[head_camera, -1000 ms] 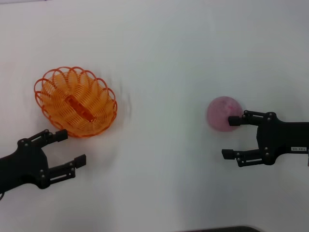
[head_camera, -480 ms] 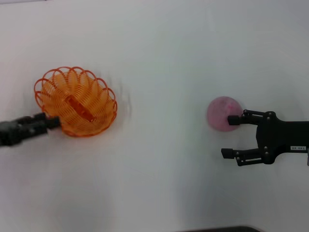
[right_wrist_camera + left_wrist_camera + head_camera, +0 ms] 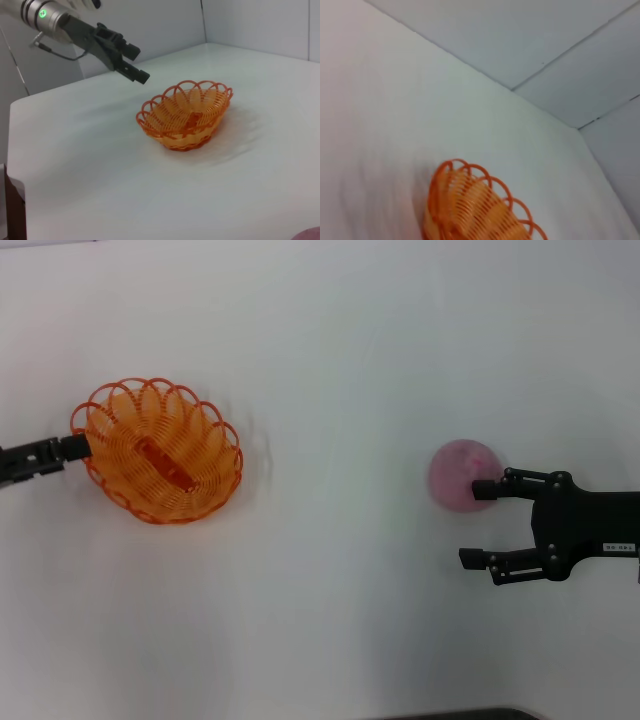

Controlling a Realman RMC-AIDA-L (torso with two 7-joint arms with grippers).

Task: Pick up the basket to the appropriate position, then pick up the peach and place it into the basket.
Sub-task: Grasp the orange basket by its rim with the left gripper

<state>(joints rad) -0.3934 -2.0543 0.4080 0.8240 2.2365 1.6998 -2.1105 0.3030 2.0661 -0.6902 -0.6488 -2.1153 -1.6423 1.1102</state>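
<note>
basket (image 3: 158,452): orange, oval, scalloped rim; sits upright on the white table (image 3: 330,360), left part of the head view. a darker orange patch shows at the centre of its floor; what it is cannot be made out.
basket, left wrist view: only part shows (image 3: 470,207); the lower portion is cut off by the frame edge.
basket, right wrist view: whole basket visible (image 3: 186,120), resting on the table, nothing inside except the darker patch.
left gripper (image 3: 72,447): enters from the left frame edge in the head view, tip at the basket's left rim. contact with the rim cannot be confirmed. in the right wrist view (image 3: 135,74) it hangs above the table, beside and higher than the basket, apart from it. the fingers are spread wide; nothing is held between them.
left arm: mostly cut off by the frame edge in the head view.
peach (image 3: 463,474): pale pink, round, on the table, right part of the head view, well apart from the basket. its right side is partly covered by the upper finger.
peach, right wrist view: only a pink sliver at the frame corner (image 3: 309,234).
right gripper (image 3: 479,523): fingers spread wide. upper fingertip (image 3: 486,489) lies against the peach; lower finger is clear of it, over bare table. nothing is clamped.
</note>
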